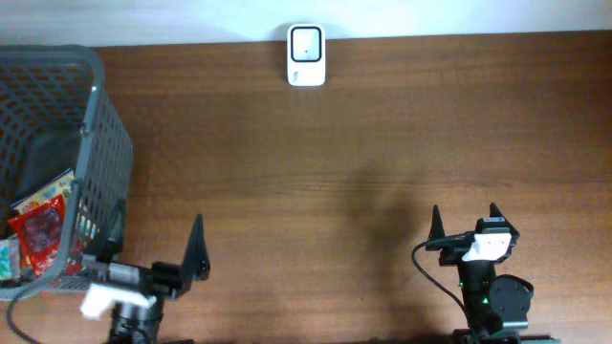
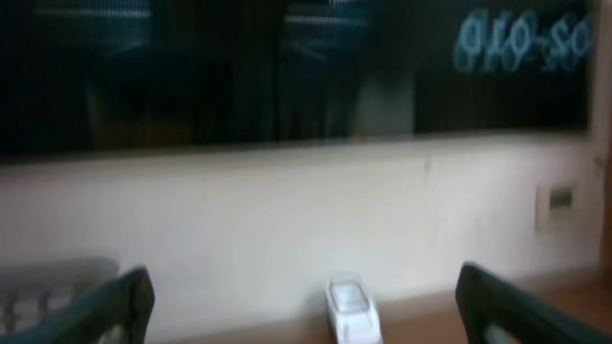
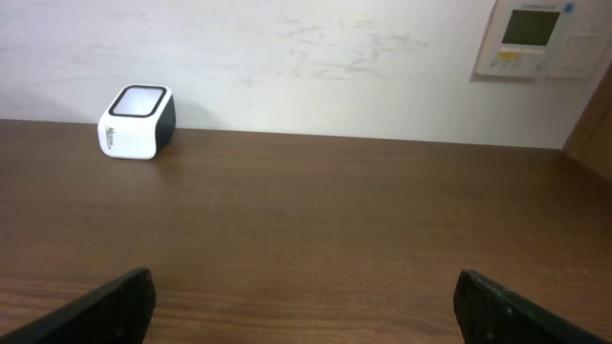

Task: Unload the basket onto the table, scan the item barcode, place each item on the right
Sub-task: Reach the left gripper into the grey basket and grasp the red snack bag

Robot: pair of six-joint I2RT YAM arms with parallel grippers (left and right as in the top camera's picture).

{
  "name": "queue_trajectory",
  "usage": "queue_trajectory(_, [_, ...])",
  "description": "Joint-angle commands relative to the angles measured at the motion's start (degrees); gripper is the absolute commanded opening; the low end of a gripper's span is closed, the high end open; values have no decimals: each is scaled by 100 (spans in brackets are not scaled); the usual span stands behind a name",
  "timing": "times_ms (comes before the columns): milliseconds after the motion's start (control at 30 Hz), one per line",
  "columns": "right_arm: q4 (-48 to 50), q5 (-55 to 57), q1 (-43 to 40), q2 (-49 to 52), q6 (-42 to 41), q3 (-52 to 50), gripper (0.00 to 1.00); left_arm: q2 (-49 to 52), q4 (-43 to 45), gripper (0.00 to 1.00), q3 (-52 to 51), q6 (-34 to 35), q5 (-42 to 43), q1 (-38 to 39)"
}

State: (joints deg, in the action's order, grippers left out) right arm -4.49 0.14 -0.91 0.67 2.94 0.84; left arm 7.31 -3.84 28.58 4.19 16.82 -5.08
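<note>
1. From overhead, the left gripper (image 1: 153, 247) sits at the near edge of the table (image 1: 335, 162) with its jaws spread wide and nothing between them. It is just beside the grey basket (image 1: 96, 124). The right gripper (image 1: 465, 222) is well off to the other side, also wide and empty. The red snack packet (image 1: 43, 225) lies inside the basket among other packs, and we take it for the item to scan. No barcode shows from here. The white scanner (image 1: 306, 55) stands at the far edge, well apart from both arms.

2. The left wrist view is blurry. Both dark fingers (image 2: 115, 306) are splayed at the bottom corners, and the scanner (image 2: 350, 308) is small between them against the wall. The packet is not in this view. We judge the step in hand to be the pick, so this arm wants to turn down over the basket rim and take the packet by a free edge, keeping the printed faces uncovered.

3. The right wrist view is sharp. Its fingers (image 3: 497, 306) are parted wide with bare wood between them, and the scanner (image 3: 137, 121) is far left with its window facing up. Our advice is to carry the packet barcode-down over that window, held flat and steady.
</note>
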Motion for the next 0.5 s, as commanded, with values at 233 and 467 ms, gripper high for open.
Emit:
queue_trajectory(233, [-4, 50, 48, -46, -42, -52, 98, 2900, -1869, 99, 3593, -179, -197, -2])
queue_trajectory(467, [-2, 50, 48, -46, -42, -52, 98, 6024, -5733, 99, 7431, -256, -754, 4])
